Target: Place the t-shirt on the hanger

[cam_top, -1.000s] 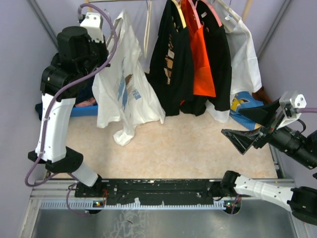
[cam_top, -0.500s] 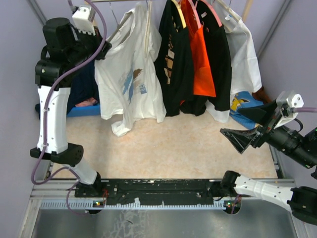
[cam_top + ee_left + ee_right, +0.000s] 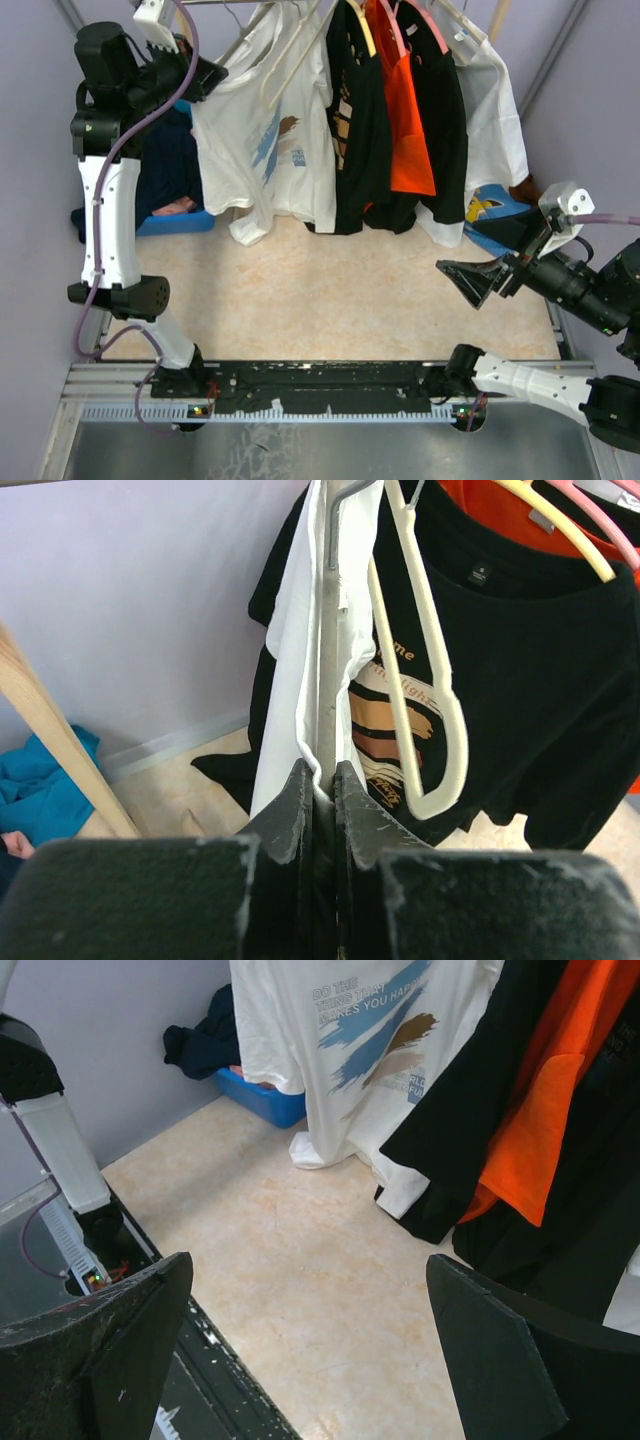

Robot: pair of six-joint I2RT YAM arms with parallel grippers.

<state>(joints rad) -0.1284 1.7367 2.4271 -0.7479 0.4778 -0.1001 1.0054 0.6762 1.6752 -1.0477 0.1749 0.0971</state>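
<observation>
The white t-shirt [image 3: 262, 150] with a blue brush-stroke print hangs at the back left, draped over the hanger [image 3: 327, 650], whose pale grey arm runs up through the cloth. High at the shirt's left shoulder, my left gripper [image 3: 212, 76] is shut. In the left wrist view its jaws [image 3: 320, 776] pinch that grey arm together with the shirt's white shoulder. The right wrist view shows the t-shirt [image 3: 365, 1045] from the front, its hem just above the floor. Low at the right, apart from the clothes, my right gripper [image 3: 461, 245] is open, and nothing lies between its fingers [image 3: 306, 1260].
A bare cream hanger [image 3: 425, 710] hangs right beside the t-shirt. Black and orange garments [image 3: 390, 110] on yellow and pink hangers fill the rail's middle, with a plain white garment [image 3: 497, 120] further right. A blue bin [image 3: 175, 218] with dark clothing sits at the back left. A wooden post [image 3: 55, 740] stands nearby.
My left arm has risen and swung back toward the rail, carrying the hanger and t-shirt up and to the right. The shirt's hem now hangs higher. My right gripper has drifted slightly left and stays open.
</observation>
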